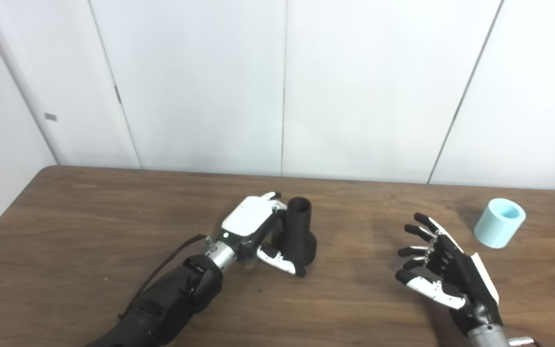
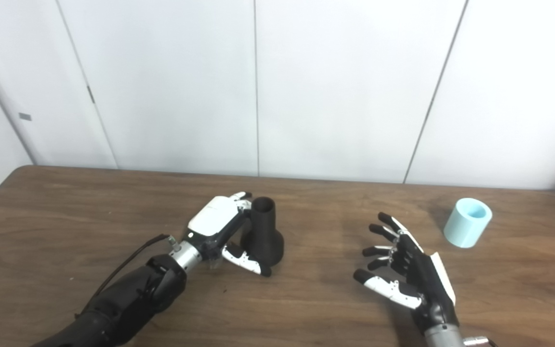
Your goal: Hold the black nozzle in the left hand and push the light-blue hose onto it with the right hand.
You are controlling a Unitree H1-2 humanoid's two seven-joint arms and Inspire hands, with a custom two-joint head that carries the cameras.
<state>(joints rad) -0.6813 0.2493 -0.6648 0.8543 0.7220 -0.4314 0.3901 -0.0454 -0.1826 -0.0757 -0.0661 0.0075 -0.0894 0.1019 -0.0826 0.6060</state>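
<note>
The black nozzle [image 1: 299, 233] stands upright on the wooden table [image 1: 89, 226], narrow neck up and flared base down. My left hand [image 1: 258, 229] is pressed against its left side, fingers stretched out behind the neck and thumb lying in front of the base, not closed around it. The light-blue hose [image 1: 499, 222], a short open cylinder, stands at the right of the table. My right hand [image 1: 439, 270] hovers to the lower left of the hose and apart from it, with its fingers spread and nothing in it.
White wall panels [image 1: 282, 86] rise just behind the table's far edge. The table's left edge runs diagonally at the lower left. Bare wood lies between the nozzle and my right hand.
</note>
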